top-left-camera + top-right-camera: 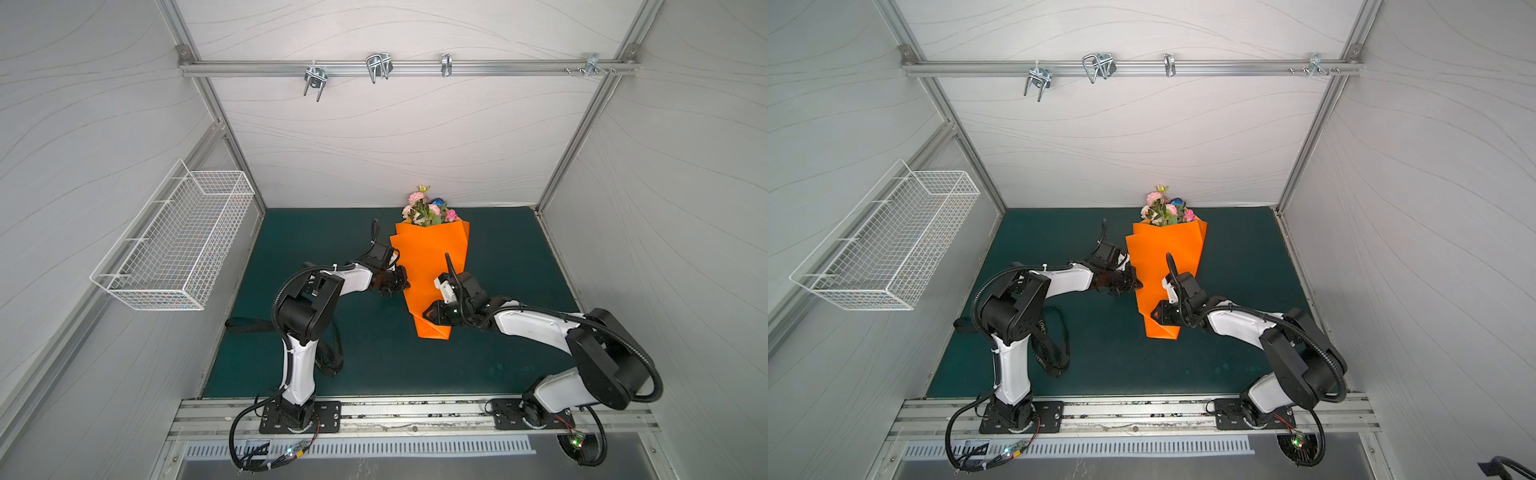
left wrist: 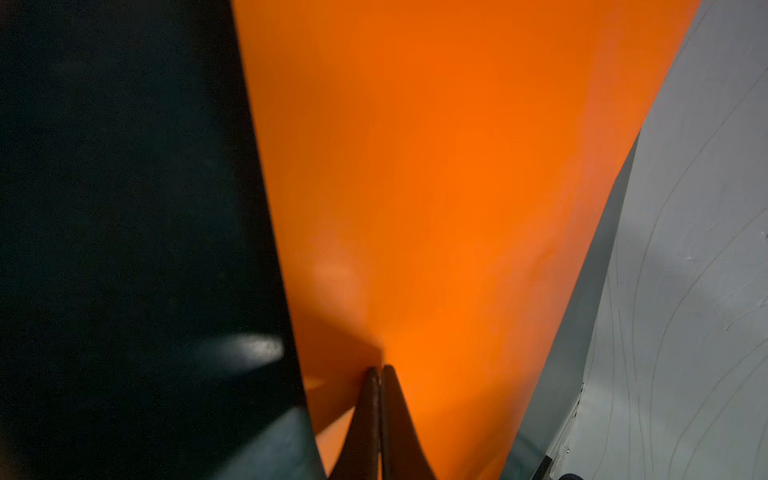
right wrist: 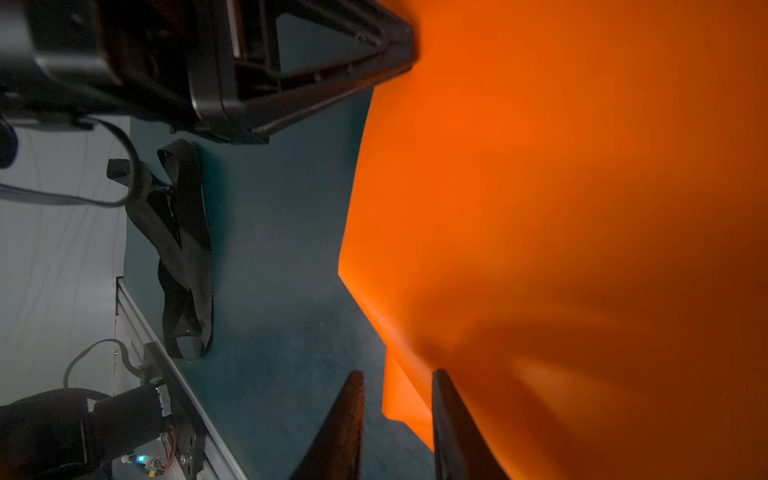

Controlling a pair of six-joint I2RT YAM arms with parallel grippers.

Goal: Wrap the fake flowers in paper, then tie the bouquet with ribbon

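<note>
The bouquet of fake flowers [image 1: 426,208] [image 1: 1165,208] lies at the back of the green mat, its pink, cream and blue blooms sticking out of a cone of orange wrapping paper [image 1: 428,257] [image 1: 1163,253]. My left gripper [image 1: 402,286] [image 1: 1138,286] [image 2: 380,368] is at the cone's left edge, shut on the orange paper [image 2: 436,187]. My right gripper [image 1: 424,311] [image 1: 1154,313] [image 3: 397,374] is at the cone's lower left edge with its fingers apart. A corner of the orange paper [image 3: 561,208] lies between them. The stems are hidden inside the paper.
A black ribbon [image 1: 328,357] [image 1: 1050,349] [image 3: 183,249] lies on the green mat [image 1: 498,353] under the left arm. A white wire basket [image 1: 174,241] hangs on the left wall. A rail with metal hooks [image 1: 374,66] crosses the back wall.
</note>
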